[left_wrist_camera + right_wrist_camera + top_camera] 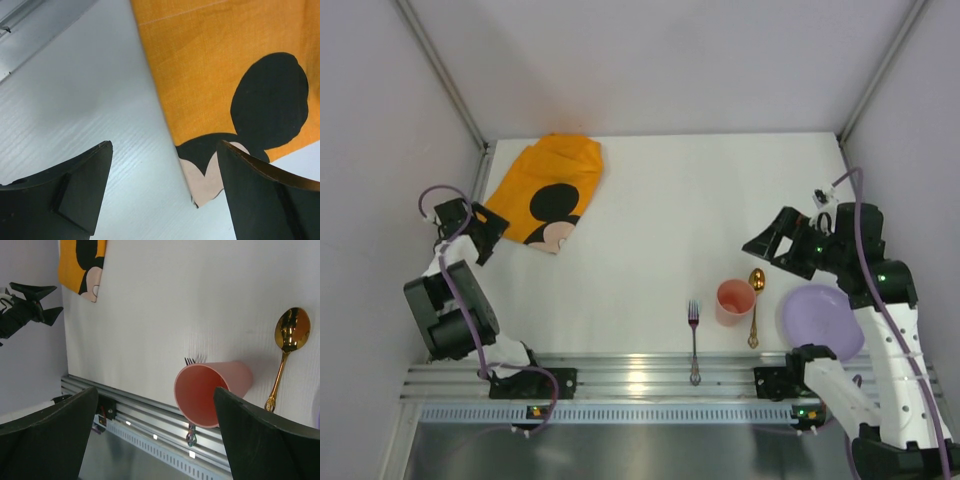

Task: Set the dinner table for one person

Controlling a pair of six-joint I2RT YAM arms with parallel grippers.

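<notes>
At the placemat (210,65) edge the left gripper (165,150) hangs agape, right gripper (155,390) too, but over by the cup; a shallow pinch could merely bunch the cloth.

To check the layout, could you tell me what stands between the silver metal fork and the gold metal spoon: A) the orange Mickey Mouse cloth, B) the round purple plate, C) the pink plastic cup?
C: the pink plastic cup sits between the silver metal fork and the gold metal spoon.

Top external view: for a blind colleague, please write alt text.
White table with an orange Mickey Mouse placemat far left; fork, pink cup, gold spoon and purple plate near the front. Left hand and right hand open, empty.
</notes>
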